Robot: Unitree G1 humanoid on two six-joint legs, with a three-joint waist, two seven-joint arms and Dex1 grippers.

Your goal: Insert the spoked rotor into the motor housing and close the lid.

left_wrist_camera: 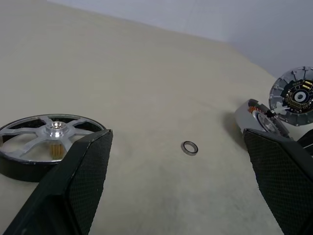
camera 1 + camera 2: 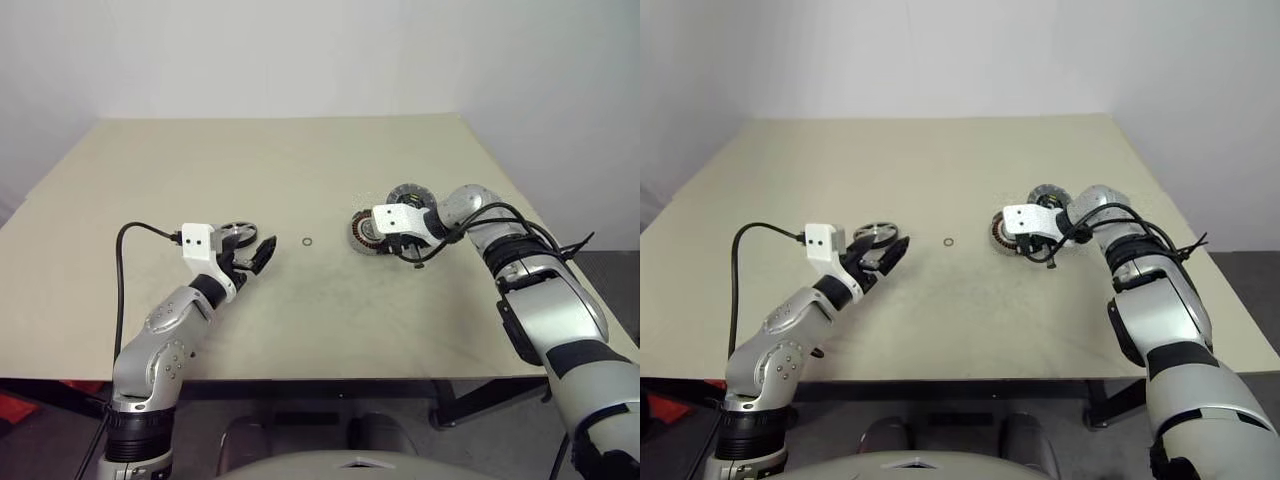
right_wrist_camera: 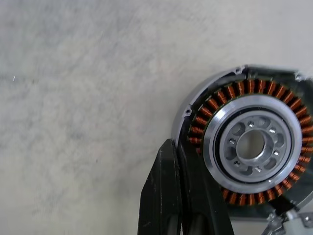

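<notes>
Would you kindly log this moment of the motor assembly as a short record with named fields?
spoked rotor: flat on the table, beside the left gripper, not held
left gripper: open
motor housing: on the table, windings exposed, no rotor inside
right gripper: shut, fingers at the housing's rim
lid: just behind the housing, not fitted
small ring: loose on the table between the arms

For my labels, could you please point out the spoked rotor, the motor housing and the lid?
spoked rotor (image 1: 55, 131): left wrist view, hub.
motor housing (image 3: 252, 144): right wrist view, central hub.
lid (image 1: 299, 96): left wrist view, dark centre.
</notes>
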